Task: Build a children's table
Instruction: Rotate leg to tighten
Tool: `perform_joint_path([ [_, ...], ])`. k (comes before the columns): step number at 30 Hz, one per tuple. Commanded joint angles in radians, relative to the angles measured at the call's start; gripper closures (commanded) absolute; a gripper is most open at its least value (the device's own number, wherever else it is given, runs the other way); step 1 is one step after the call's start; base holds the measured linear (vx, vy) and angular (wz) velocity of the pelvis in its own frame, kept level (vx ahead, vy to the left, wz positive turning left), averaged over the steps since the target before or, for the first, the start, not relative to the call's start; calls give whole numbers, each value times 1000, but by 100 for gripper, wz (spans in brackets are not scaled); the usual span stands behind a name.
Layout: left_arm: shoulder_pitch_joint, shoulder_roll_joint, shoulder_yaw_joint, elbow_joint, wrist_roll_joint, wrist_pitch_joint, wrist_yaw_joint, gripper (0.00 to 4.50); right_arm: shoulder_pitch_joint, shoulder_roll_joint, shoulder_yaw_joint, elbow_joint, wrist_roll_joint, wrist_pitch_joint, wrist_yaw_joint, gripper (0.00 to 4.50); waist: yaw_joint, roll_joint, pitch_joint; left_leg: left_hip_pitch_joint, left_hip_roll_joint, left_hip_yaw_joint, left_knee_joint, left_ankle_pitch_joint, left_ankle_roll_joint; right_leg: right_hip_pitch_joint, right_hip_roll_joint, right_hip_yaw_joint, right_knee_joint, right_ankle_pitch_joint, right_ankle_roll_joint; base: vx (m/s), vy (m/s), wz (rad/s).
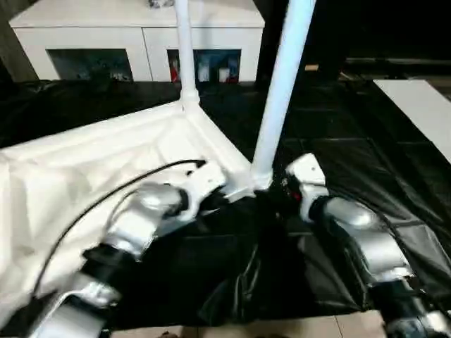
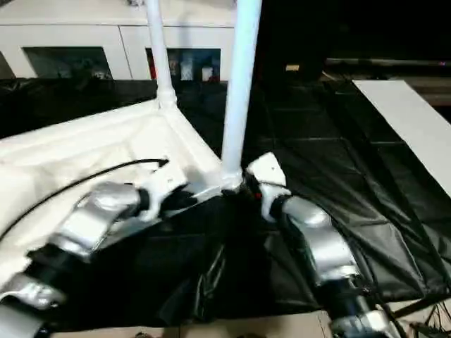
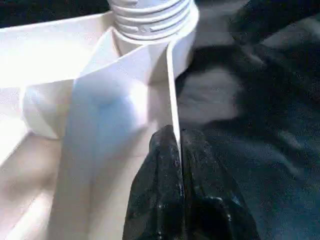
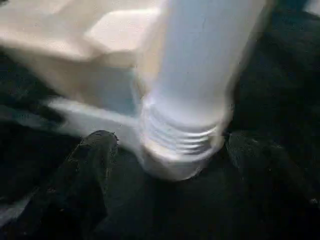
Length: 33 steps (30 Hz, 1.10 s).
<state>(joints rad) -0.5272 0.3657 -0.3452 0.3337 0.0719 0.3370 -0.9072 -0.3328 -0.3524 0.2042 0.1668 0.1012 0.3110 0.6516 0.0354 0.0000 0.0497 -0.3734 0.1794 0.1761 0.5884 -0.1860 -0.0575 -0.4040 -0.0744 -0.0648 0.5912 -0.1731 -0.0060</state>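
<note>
Black sheeting [image 1: 366, 183] covers the floor before a white cabinet [image 1: 141, 35]. The upturned tabletop [image 1: 84, 176] lies there. The left gripper [image 3: 176, 145], jaws shut on the tabletop's rim, moves it; the right gripper [image 4: 165, 155], jaws wide and holding nothing, brackets the near leg [image 1: 278, 91], which wants regripping and turning until its exposed threads seat.

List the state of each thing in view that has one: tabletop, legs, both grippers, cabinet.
Tabletop: upside down on the black sheet, ribbed underside up.
Near leg: standing in the near corner socket, threads still showing.
Far leg: upright in the far corner socket.
Left gripper: shut on the tabletop's edge wall.
Right gripper: open, fingers either side of the near leg's base.
Cabinet: doors closed.
</note>
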Motion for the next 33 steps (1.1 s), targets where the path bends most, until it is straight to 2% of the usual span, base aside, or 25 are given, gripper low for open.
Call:
perform_joint_path([
  [1, 40, 59, -77, -53, -29, -54, -185, 450, 18, -55, 31, -34, 3, -30, 95, 61, 10, 2, -63, 7, 52, -16, -69, -173, 72, 58, -72, 49, -55, -112, -245, 0, 0, 0],
  [4, 56, 100, -95, -104, -62, -39, -278, 450, 27, -88, 44, -48, 15, -35, 151, 61, 11, 4, -57, 20, 53, -10, -71, -239, 52, 46, -65, 51, -61, -184, -250, 0, 0, 0],
  [5, 59, 105, -93, -116, -74, -28, -293, 450, 29, -92, 45, -53, 23, -32, 169, 61, 14, 5, -52, 22, 53, -10, -74, -270, 40, 44, -67, 51, -67, -241, -238, 0, 0, 0],
  [6, 59, 105, -93, -116, -74, -28, -293, 450, 29, -92, 45, -53, 23, -32, 169, 61, 15, 4, -52, 21, 53, -12, -76, -279, 34, 47, -69, 51, -68, -265, -229, 0, 0, 0],
  [7, 57, 114, -98, -125, -81, -27, -318, 450, 27, -102, 57, -55, 16, -44, 194, 61, 17, 2, -51, 24, 54, -14, -79, -299, 21, 44, -69, 51, -70, -309, -213, 0, 0, 0],
  [9, 55, 116, -100, -122, -76, -30, -315, 450, 25, -95, 54, -53, 20, -42, 194, 61, 20, 5, -51, 29, 55, -13, -79, -312, 9, 38, -70, 54, -74, -327, -206, 0, 0, 0],
  [11, 52, 118, -98, -114, -68, -43, -306, 450, 23, -91, 53, -50, 25, -46, 200, 61, 24, 1, -51, 29, 54, -13, -79, -316, 3, 37, -69, 55, -73, -323, -202, 0, 0, 0],
  [15, 53, 122, -97, -116, -71, -51, -314, 450, 24, -85, 54, -44, 36, -52, 215, 61, 24, 1, -55, 21, 53, -14, -78, -279, 8, 44, -71, 54, -69, -300, -194, 0, 0, 0],
  [18, 52, 121, -96, -115, -67, -52, -316, 450, 28, -78, 48, -40, 50, -49, 235, 77, 25, -4, -59, 17, 51, -12, -74, -235, 22, 48, -70, 55, -62, -242, -207, 0, 0, 0],
  [21, 49, 121, -97, -105, -64, -60, -310, 450, 30, -77, 44, -37, 59, -45, 243, 97, 26, -1, -60, 17, 51, -11, -72, -212, 33, 49, -70, 53, -58, -211, -219, 0, 0, 0],
  [22, 48, 121, -98, -103, -63, -61, -310, 450, 30, -77, 44, -36, 60, -45, 244, 117, 26, 0, -59, 16, 51, -12, -73, -214, 33, 50, -69, 53, -59, -217, -219, 0, 0, 0],
  [28, 50, 119, -99, -99, -65, -56, -314, 450, 38, -63, 40, -24, 69, -41, 242, 165, 26, -1, -58, 18, 51, -12, -73, -235, 25, 48, -70, 53, -64, -263, -208, 0, 0, 0],
  [33, 54, 111, -98, -100, -61, -40, -297, 450, 51, -49, 46, -5, 49, -36, 201, 177, 24, -3, -58, 18, 51, -12, -74, -236, 21, 48, -69, 53, -64, -268, -204, 0, 0, 0],
])
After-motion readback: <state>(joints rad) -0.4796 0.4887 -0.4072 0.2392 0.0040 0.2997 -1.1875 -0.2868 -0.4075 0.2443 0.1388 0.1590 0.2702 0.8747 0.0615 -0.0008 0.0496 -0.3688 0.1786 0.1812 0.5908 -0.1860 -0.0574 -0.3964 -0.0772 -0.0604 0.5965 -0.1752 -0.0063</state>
